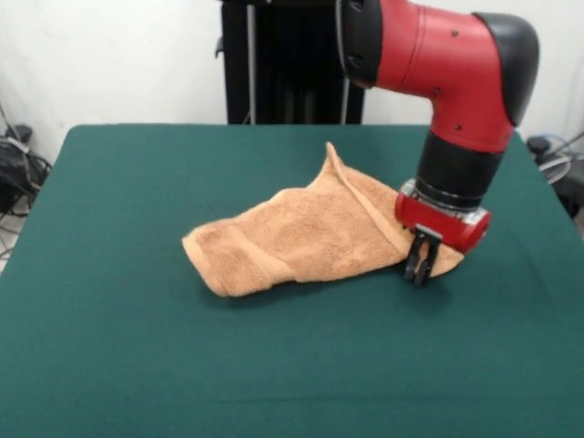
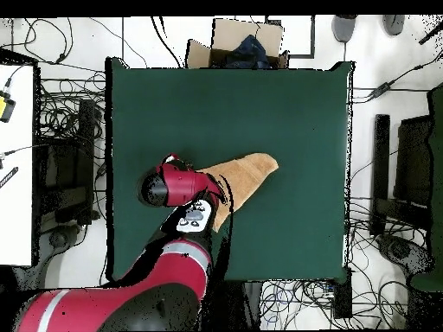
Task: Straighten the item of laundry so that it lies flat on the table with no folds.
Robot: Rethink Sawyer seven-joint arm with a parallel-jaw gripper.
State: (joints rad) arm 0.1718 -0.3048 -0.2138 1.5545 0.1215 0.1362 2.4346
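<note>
The orange-tan towel [image 1: 310, 237] lies crumpled and folded on the green table [image 1: 137, 365], right of its middle, with one corner sticking up at the back. My gripper [image 1: 420, 266] points down at the towel's right end, its fingers close together on the towel's edge there, low at the table top. In the overhead view the towel [image 2: 249, 173] shows beside the red arm [image 2: 177, 186], which hides the gripper and the near end of the towel. The towel's tags do not show.
The arm's red and black wrist [image 1: 456, 137] stands over the table's right side. In the overhead view a cardboard box [image 2: 238, 43] sits beyond the table's [image 2: 285, 104] far edge, and cables lie on the floor all round.
</note>
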